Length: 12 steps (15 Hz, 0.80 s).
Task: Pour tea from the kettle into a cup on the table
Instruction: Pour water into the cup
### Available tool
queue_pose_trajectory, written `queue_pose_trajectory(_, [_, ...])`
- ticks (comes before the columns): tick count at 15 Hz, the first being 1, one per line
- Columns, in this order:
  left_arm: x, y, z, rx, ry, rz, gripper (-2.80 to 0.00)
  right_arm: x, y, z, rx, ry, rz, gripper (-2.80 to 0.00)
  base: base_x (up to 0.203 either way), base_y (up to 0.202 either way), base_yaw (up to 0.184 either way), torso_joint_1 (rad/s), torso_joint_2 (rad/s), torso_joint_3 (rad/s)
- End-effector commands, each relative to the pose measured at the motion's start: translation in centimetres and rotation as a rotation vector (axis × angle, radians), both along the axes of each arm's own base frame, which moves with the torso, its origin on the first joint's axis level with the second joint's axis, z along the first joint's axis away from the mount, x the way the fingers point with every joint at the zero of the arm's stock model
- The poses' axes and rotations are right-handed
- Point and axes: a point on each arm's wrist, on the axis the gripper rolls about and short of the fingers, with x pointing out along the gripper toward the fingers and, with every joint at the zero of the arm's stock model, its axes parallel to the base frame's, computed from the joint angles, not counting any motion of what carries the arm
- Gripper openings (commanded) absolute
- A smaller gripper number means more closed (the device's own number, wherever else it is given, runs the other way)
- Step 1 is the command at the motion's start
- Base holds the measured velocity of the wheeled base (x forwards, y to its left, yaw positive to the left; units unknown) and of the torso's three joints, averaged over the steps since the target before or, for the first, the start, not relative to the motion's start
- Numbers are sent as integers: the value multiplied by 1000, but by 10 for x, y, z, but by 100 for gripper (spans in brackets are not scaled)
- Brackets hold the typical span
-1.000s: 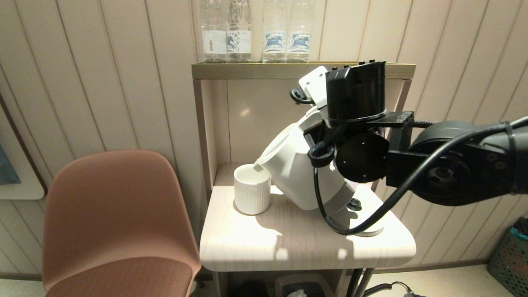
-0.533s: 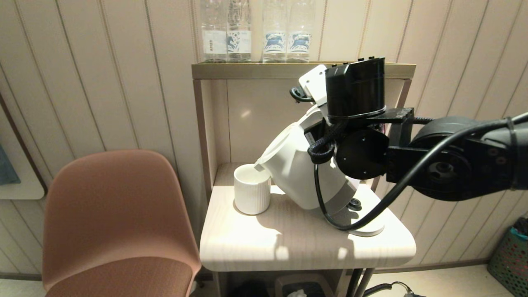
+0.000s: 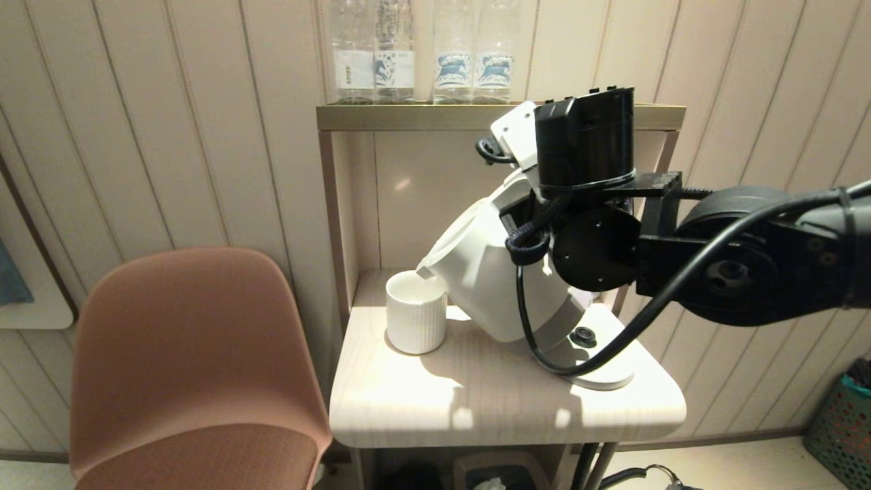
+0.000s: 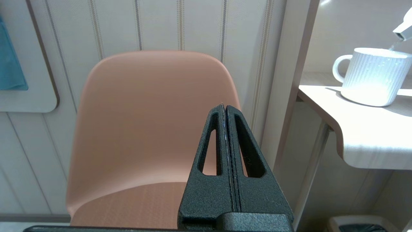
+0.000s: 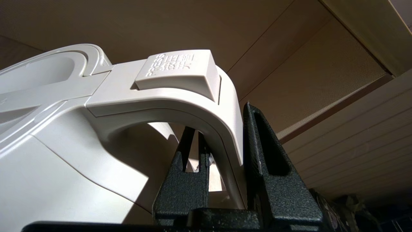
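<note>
Right wrist view shows our right gripper [image 5: 225, 154] clamped across the kettle [image 3: 490, 272] handle, the sensible hold: rigid, smooth plastic, probably heavy with liquid. It tilts off its base [image 3: 599, 371], spout over the cup [image 3: 416, 312] on the table [image 3: 476, 401]. Our left gripper [image 4: 226, 111] idles pinched together near the chair [image 4: 151, 122].

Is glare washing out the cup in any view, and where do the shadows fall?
Head view: bright patches flank the cup on the table, with the tilted kettle shadowing the tabletop beneath it. Left wrist view: the cup's lower wall is blown out white. Right wrist view: the right gripper sits backlit on the handle.
</note>
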Motion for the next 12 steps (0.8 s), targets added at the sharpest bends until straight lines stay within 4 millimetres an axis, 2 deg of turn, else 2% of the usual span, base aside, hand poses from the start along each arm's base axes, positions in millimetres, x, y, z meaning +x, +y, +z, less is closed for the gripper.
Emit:
queue_pose_trajectory(1, [0,0,0,-1,-2,1,-280,1,1,-1,-3,0,-4,-280,0,0,0,0,0,0])
queue_pose_trajectory(12, [0,0,0,-1,-1,1,-280,2,2,3,6,-11,-3,-280,0,0,0,0,0,0])
